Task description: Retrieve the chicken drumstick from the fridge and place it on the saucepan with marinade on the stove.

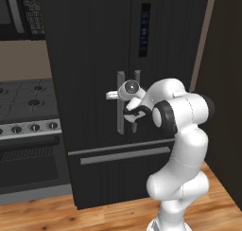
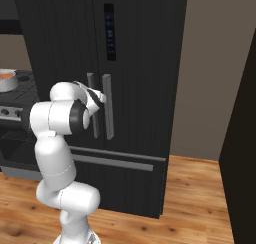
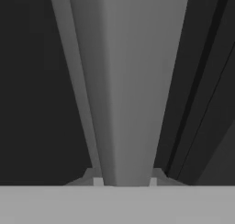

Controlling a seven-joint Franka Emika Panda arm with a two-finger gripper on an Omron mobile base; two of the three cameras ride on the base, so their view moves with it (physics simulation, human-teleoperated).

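- The gripper [image 3: 125, 182] is closed on a grey door handle [image 3: 126, 90] of the fridge [image 1: 94, 45]; in the hand view the bar runs straight up from between the 2 finger tips, one tip on each side of it.
- From the left base view the hand sits at the pair of handles [image 1: 127, 100] at the seam between the 2 upper doors, pressed against them at about mid height; which of the 2 bars it holds cannot be told from here.
- In the right base view the hand [image 2: 95, 99] reaches the left bar of the pair, with the right bar [image 2: 108, 105] just beside it and free.
- Both fridge doors are closed, as is the long drawer below the hand, with its flat grey pull [image 1: 125, 155].
- The chicken drumstick cannot be seen.
- The stove [image 1: 28, 102] is well off to the hand's left, its knobs [image 1: 34, 127] in a row on the front edge.
- The saucepan [image 2: 7, 80], with orange-red liquid in it, stands on the stove, well apart from the hand on its left.
- A microwave [image 1: 21, 12] hangs above the stove.
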